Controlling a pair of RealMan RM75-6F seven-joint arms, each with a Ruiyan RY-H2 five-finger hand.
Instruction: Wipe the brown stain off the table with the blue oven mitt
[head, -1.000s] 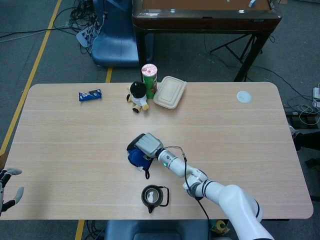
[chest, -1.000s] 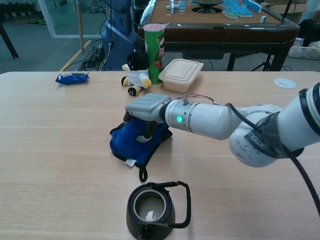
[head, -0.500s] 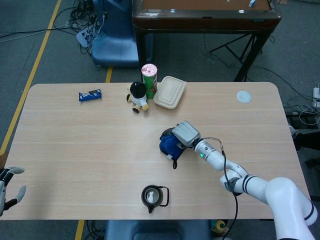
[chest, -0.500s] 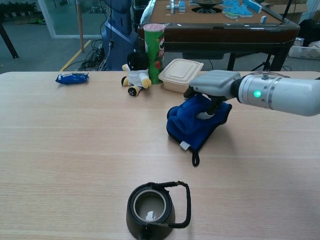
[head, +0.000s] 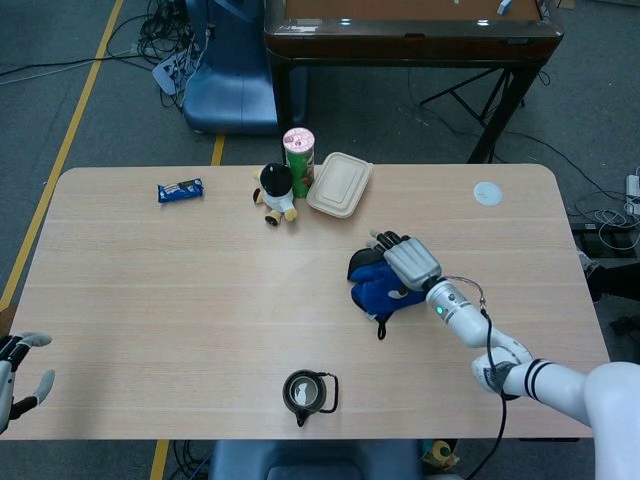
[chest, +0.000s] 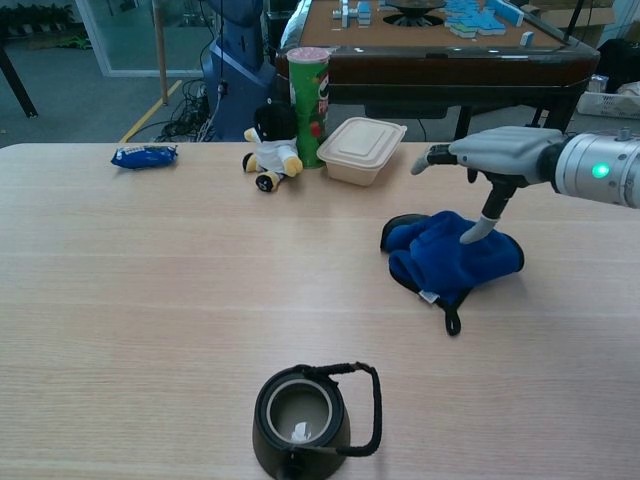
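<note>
The blue oven mitt (chest: 455, 255) is lying crumpled on the worktop (chest: 150, 300), right of center, a bit in front of the takeout box (chest: 362, 150). The right robot hand (chest: 490, 160) sits over it with fingers stretched flat and spread, only the thumb (chest: 478, 228) poking down onto the fabric, so it's not gripping anything. The left robot hand (head: 20, 375) is off at the near left edge, fingers apart, holding nothing. A black kettle (chest: 305, 415) sits up front.
</note>
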